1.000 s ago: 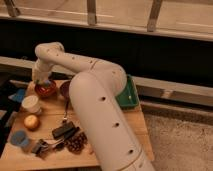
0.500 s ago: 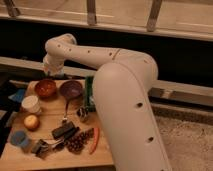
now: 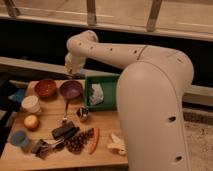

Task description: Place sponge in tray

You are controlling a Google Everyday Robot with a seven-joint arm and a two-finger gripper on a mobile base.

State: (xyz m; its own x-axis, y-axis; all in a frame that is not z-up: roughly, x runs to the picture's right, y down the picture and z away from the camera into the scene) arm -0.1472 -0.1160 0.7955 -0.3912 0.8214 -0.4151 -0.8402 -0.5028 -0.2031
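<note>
On the wooden table [image 3: 107,131], clutter is spread in front of the green tray [image 3: 111,105], with the gripper [image 3: 76,74] held behind it.

Nearest, a red chili [image 3: 94,140] and a banana [image 3: 117,145] are seen; farther back, a purple bowl [image 3: 71,89] and an orange bowl [image 3: 45,88]. A pale sponge [image 3: 97,93] is seen inside the tray, at its left side. The gripper is hung above the purple bowl's far rim, up and left of the sponge, apart from it.

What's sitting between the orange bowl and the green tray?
In the camera view, the purple bowl sits between the orange bowl and the green tray. The end effector hangs above its far rim.
</note>
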